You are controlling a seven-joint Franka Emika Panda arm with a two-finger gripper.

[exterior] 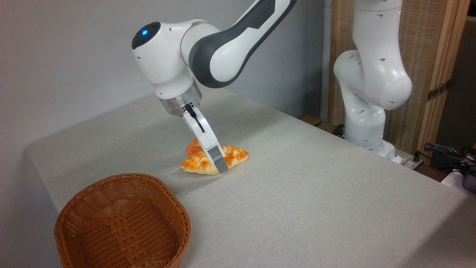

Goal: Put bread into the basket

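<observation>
From my station I see the white two-finger gripper (220,168) tilted, its tips down at the near side of the golden-orange lattice-scored loaf of bread (214,160). Only the front grey finger pad (218,160) shows clearly; the other is hidden behind it, so I cannot tell whether the jaws are apart or pressed onto the bread. The pad overlaps the middle of the loaf, with its tip reaching the table surface or nearly so.

The bread lies flat on the grey cloth-covered table (305,193), roughly mid-table. Its long axis runs from lower left to upper right in the picture, one pointed end aimed towards the left and the other towards the arm's base. A rounder orange lump shows just behind the gripper at the loaf's far left side; I cannot tell whether it is part of the loaf or something separate.

I count one loaf, one basket, one arm. The round reddish-brown woven wicker basket (122,223) sits left of and nearer the camera than the bread, well apart from it, with bare cloth between the two. It holds nothing.

To the right of the bread, past the table's far edge, the arm's white base column (366,100) rises in front of a wooden lattice screen (431,56). Dark cables (444,152) lie at the far right.
</observation>
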